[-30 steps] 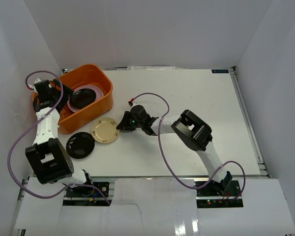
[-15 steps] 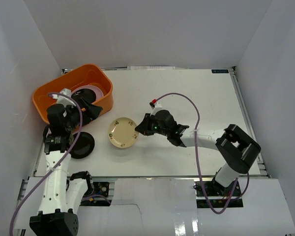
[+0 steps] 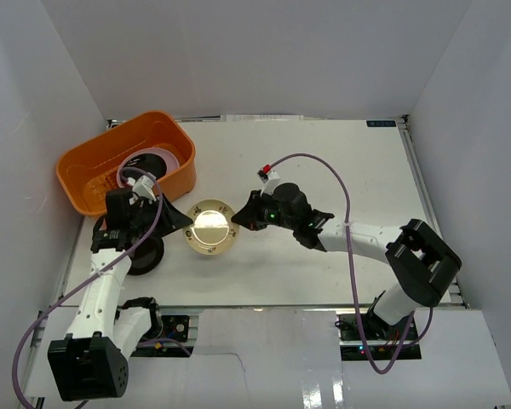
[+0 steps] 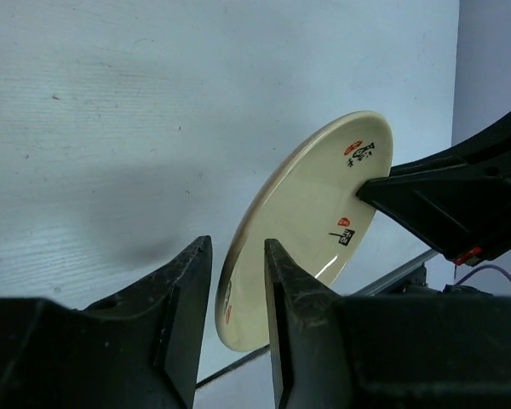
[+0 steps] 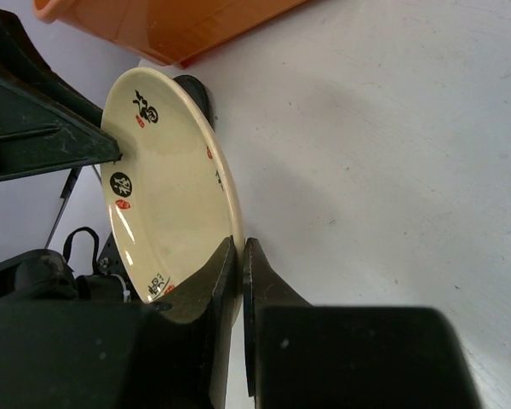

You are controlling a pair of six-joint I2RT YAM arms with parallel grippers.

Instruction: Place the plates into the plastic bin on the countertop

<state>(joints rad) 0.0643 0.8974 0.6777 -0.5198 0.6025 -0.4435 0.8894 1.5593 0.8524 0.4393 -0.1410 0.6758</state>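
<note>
Top external view, widest first: the countertop [image 3: 341,170] carries the plastic bin [image 3: 175,181] at its far left corner. The bin holds a black plate [image 3: 145,162] resting on a pink plate [image 3: 172,157], and the rest of its slotted floor is bare. A second black plate [image 3: 146,254] lies on the white surface just in front of the bin, partly under my left arm.

The cream plate [image 3: 210,228] hangs between my two tools, just right of that plate and near the bin's front corner. My right gripper [image 5: 238,251] is clamped tight on one edge. My left gripper [image 4: 237,256] straddles the opposite rim with its jaws narrow, and a sliver of daylight shows on one side. I cannot tell if it is pinching.

The handover looks like the weak point to me. If the right lets go before the left truly bites, the plate drops to the countertop. If both pull at once, the thin rim could twist out. Swinging toward the bin, my left arm may clip the black plate below it.
</note>
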